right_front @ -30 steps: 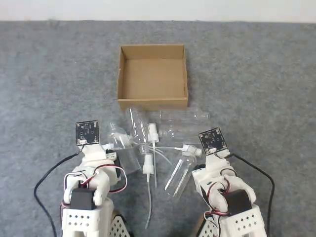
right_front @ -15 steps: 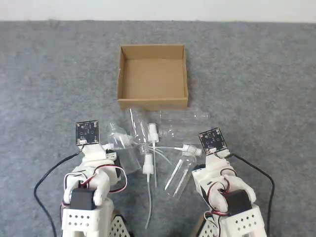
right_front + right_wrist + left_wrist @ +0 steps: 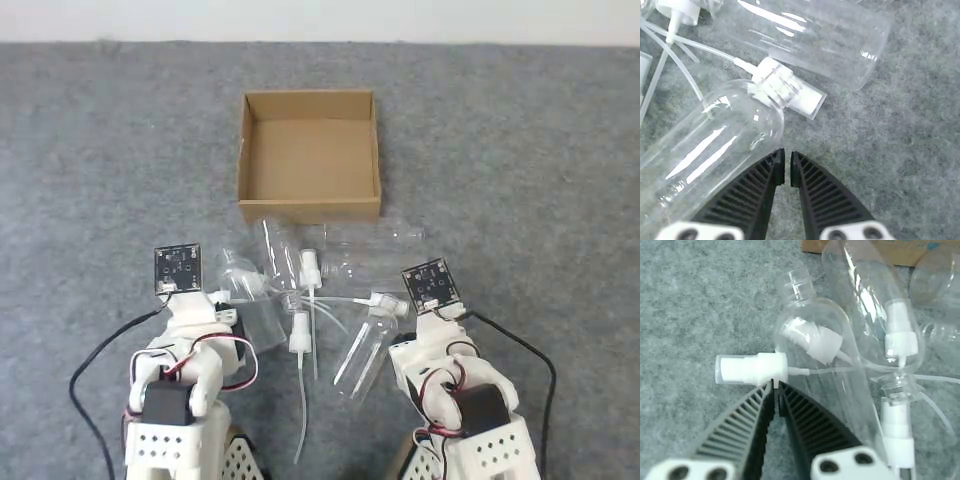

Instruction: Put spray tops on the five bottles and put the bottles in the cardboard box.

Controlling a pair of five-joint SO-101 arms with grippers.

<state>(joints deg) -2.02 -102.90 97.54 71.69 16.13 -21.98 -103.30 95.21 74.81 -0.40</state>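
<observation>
Grey felt [image 3: 540, 150] covers the table, and the open-topped cardboard box [image 3: 310, 208] stands on it toward the far side, square to the 2 arms. Between the box and the arms the clear bottles [image 3: 370, 243] lie on their sides in a loose heap, some overlapping, the farthest just beside the box's near wall. White spray tops [image 3: 310, 268] with thin dip tubes lie among them, and at least 4 can be made out from above. The left gripper [image 3: 776, 386] sits low over the felt at the heap's left edge. Its ribbed fingers [image 3: 752, 415] are drawn almost together, with only a slit between them. Their tips meet right at the collar of a loose spray top [image 3: 751, 369] lying flat on the felt, but they do not pinch it. That top's tube runs toward an open-necked bottle [image 3: 835, 385] just beside it. The right gripper [image 3: 787, 161] is at the heap's right edge, also low, with its fingers likewise nearly closed and nothing between them. Its tips rest just beside the rounded end of a near bottle [image 3: 705, 145]. A second spray top [image 3: 787, 90] lies against that rounded end, its tube trailing off outside the bottle, and a longer bottle [image 3: 805, 35] lies just beyond it.
</observation>
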